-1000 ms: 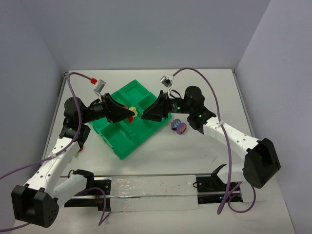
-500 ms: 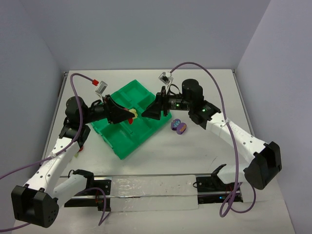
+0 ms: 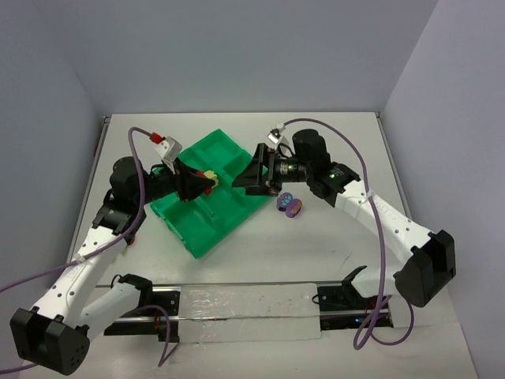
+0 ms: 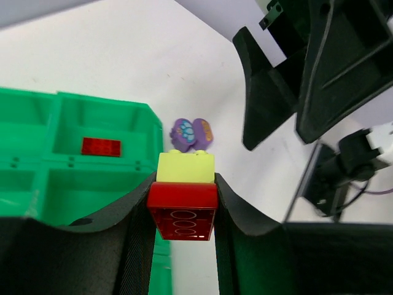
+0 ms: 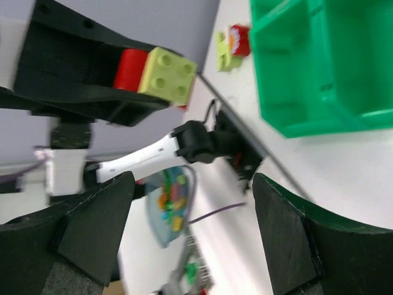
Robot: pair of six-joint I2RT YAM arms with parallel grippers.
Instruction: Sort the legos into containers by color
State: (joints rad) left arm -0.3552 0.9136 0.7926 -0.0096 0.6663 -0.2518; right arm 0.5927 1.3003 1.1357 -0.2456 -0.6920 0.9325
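Observation:
My left gripper (image 3: 207, 178) is shut on a red lego (image 4: 182, 209) with a pale yellow-green lego (image 4: 185, 168) stuck on its far end, held above the green tray (image 3: 225, 217). The pair also shows in the right wrist view, red (image 5: 130, 69) and yellow-green (image 5: 169, 72). My right gripper (image 3: 243, 181) is open and empty, facing the left gripper over the tray's right part. Two purple legos (image 3: 289, 204) lie on the table right of the tray, also in the left wrist view (image 4: 192, 132). One red lego (image 4: 101, 146) lies in a tray compartment.
The tray (image 4: 37, 196) sits at an angle mid-table, with low walls between compartments. A small yellow-green and red piece (image 5: 232, 43) lies on the table by the tray's corner (image 5: 319, 74). Purple cables loop over both arms. A rail runs along the near edge.
My left gripper has moved slightly down, still holding the red and yellow-green legos. My right wrist has turned and its gripper has edged slightly away from the left one.

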